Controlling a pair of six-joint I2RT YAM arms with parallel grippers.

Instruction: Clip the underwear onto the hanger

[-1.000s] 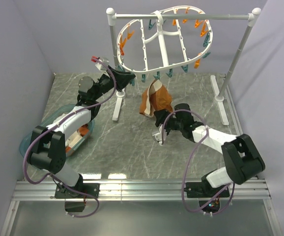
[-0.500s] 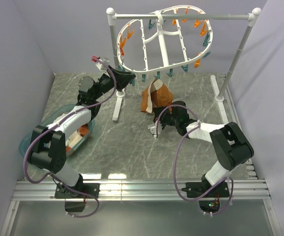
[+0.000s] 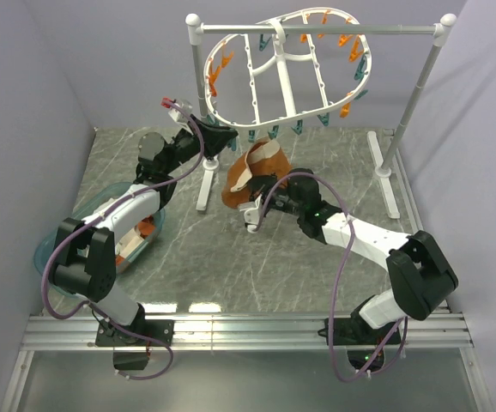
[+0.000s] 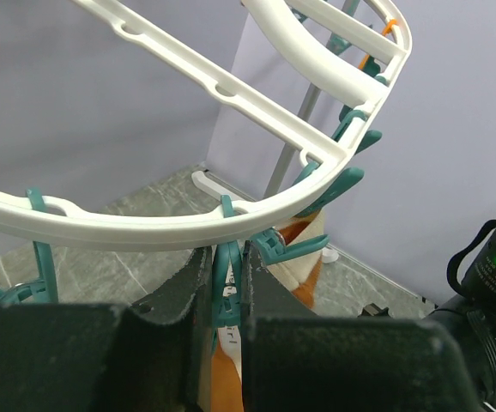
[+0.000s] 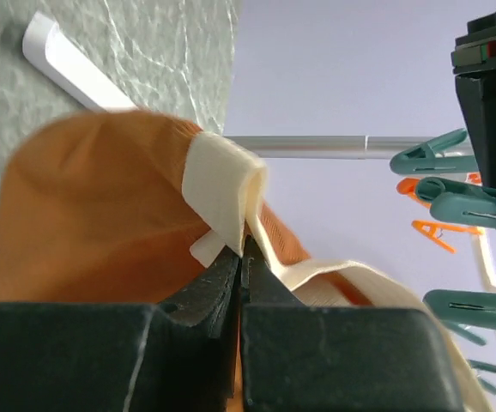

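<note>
The white oval hanger hangs from the pole, ringed with teal and orange pins. My left gripper is at the hanger's near rim, shut on a teal clothespin hanging there. The rust-orange underwear is held up off the table just below and right of that pin. My right gripper is shut on a fold of its cream waistband. In the left wrist view the underwear shows just behind the squeezed pin.
The grey-white pole stand spans the back, with one foot by the left arm and another foot at the right. A teal basket with white-and-orange garments sits at the left. More teal pins hang beside the underwear.
My right gripper has shut on the underwear's waistband and carried it left, toward the pin held by my left gripper. The left arm has not moved.
</note>
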